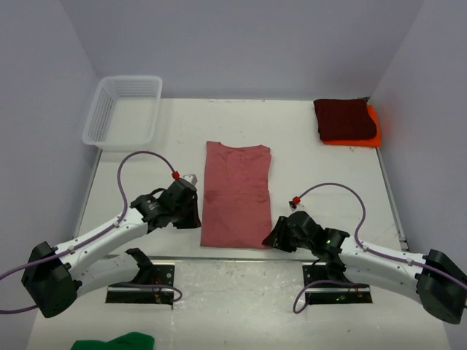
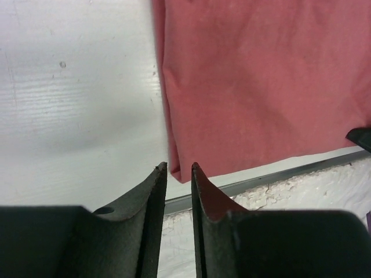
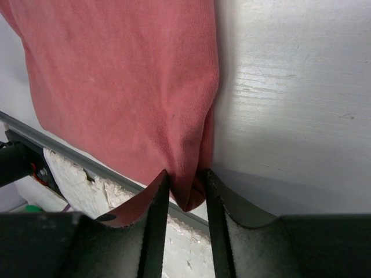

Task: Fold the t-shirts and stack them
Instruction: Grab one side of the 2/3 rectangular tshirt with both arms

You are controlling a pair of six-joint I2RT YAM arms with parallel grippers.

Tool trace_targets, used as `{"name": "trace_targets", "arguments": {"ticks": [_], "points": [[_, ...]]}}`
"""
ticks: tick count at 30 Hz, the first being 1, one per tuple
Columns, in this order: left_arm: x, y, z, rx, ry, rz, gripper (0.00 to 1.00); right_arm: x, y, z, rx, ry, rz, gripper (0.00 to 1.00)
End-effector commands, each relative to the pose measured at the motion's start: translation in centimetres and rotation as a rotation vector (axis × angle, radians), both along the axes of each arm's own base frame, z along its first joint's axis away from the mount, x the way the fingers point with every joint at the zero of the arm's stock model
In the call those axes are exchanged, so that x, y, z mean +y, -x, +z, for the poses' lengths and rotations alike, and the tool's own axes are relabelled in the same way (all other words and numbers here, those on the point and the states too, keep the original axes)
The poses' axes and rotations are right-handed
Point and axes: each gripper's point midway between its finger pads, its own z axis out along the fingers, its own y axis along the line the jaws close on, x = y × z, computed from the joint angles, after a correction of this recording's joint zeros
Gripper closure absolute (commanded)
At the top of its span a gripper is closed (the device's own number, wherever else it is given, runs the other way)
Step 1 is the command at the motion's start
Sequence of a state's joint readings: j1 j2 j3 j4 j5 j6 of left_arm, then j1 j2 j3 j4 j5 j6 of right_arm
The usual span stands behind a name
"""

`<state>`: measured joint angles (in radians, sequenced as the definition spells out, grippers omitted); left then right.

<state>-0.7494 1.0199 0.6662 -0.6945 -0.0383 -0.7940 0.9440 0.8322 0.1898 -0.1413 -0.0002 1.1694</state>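
The faded rose t-shirt lies folded lengthwise in the middle of the table, its hem near the front edge. My left gripper is at the shirt's near left corner. In the left wrist view its jaws stand a narrow gap apart, with the flat shirt corner just at the tips. My right gripper is at the near right corner. Its fingers are closing on a bunched fold of the shirt. The dark maroon shirt lies folded on the orange shirt at the back right.
A white mesh basket stands at the back left. A metal strip runs along the table's front edge just below the shirt's hem. A green cloth lies at the bottom left, in front of the metal strip. Grey walls close in the sides.
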Motion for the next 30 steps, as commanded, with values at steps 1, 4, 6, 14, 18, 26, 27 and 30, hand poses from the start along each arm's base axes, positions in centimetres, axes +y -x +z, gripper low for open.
{"name": "trace_targets", "arguments": {"ticks": [1,4,6,14,18,26,27,30], "points": [[0.7,0.8,-0.4,0.021,-0.008,0.035,0.75,-0.2,0.7,-0.8,0.027,0.011,0.013,0.7],[0.5,1.3,-0.5,0.035,0.02,0.034,0.71,-0.1,0.7,-0.8,0.029,0.007,0.018,0.87],[0.4,1.7,-0.8,0.041,0.037,0.027,0.67,-0.1,0.7,-0.9,0.031,0.012,0.017,0.92],[-1.6,3.9,-2.4,0.119,0.17,-0.056,0.55,-0.3,0.8,-1.4,0.041,0.031,0.018,1.0],[-1.6,4.7,-3.5,0.15,0.185,-0.061,0.55,-0.3,0.8,-1.3,0.037,0.029,0.018,1.0],[-1.7,4.8,-4.5,0.159,0.189,-0.066,0.54,-0.2,0.8,-1.3,0.038,0.024,0.021,1.0],[-1.7,4.8,-4.9,0.165,0.186,-0.069,0.54,-0.2,0.8,-1.3,0.037,0.021,0.023,1.0],[-1.9,4.9,-5.5,0.177,0.183,-0.074,0.54,-0.2,0.9,-1.4,0.041,0.021,0.026,1.0]]}}
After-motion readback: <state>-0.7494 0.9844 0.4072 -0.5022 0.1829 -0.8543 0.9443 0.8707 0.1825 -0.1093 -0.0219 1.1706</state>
